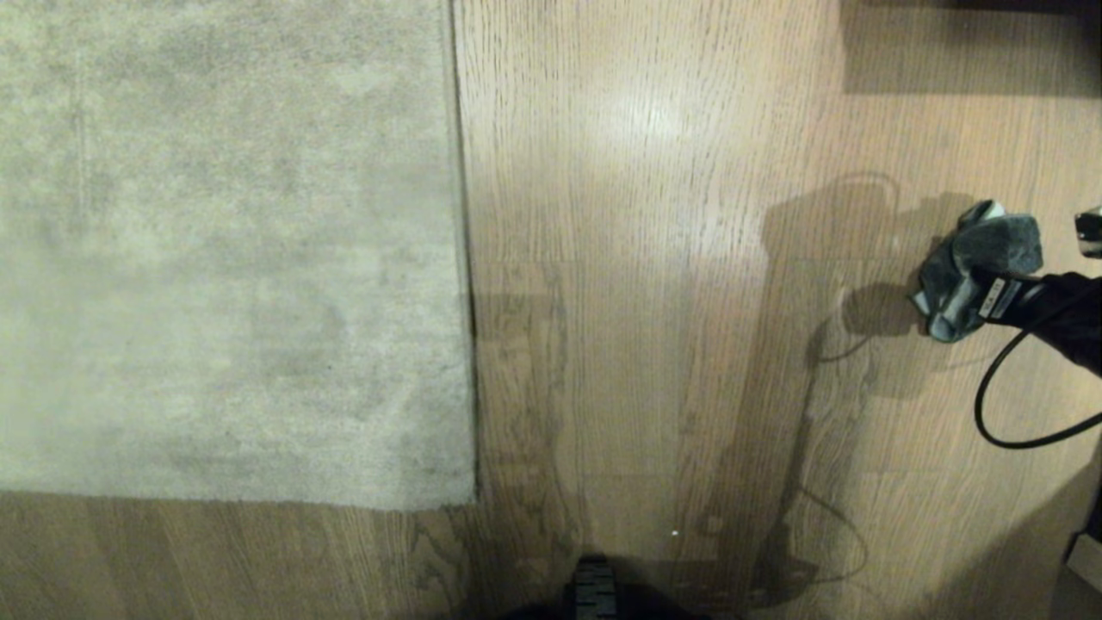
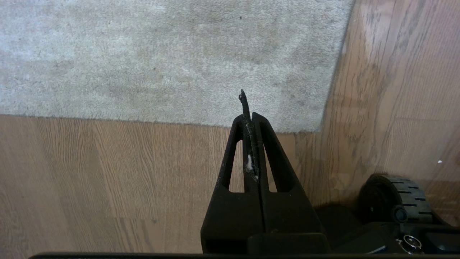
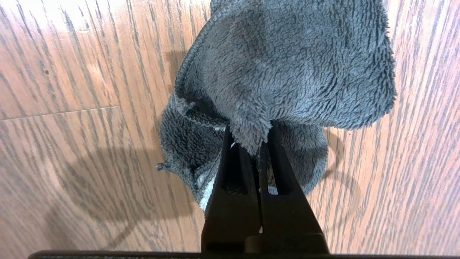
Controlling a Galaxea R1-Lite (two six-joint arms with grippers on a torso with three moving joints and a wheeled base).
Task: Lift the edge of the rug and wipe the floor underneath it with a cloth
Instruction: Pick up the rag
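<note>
Right hand (image 3: 257, 151): my fingers are pinched together on a fold of the small dark grey fleecy cloth with paler edging (image 3: 287, 72), out at the right side of the head view, well apart from the rug.
Cloth position: bunched into a lump at my fingertips; whether it rests on the floor or hangs just above it I cannot tell.
Left hand (image 2: 249, 115): fingers pressed together on nothing, parked over the near corner of the rug.
Rug edge (image 1: 465, 258): straight border of the large pale grey-beige mottled short-pile rug, lying flat on the floor, not yet lifted.
Floor (image 1: 646, 344): light brown wood-grain planks with dark grain lines and a slight sheen; the strip under the rug is covered.
Risk, grip: I hold only a narrow fold, so I judge the cloth could slip free during the carry across or the first wiping stroke.
Risk, bunching: a balled cloth would wipe a thin track only.
Risk, rug: the short pile and flat border give my left hand little to catch; it may slide off, or the edge may drop back onto the cloth.
Risk, cable: the thin black looped cable (image 1: 999, 405) beside my right arm could snag.
Containers: none in view; nothing held in anything.
</note>
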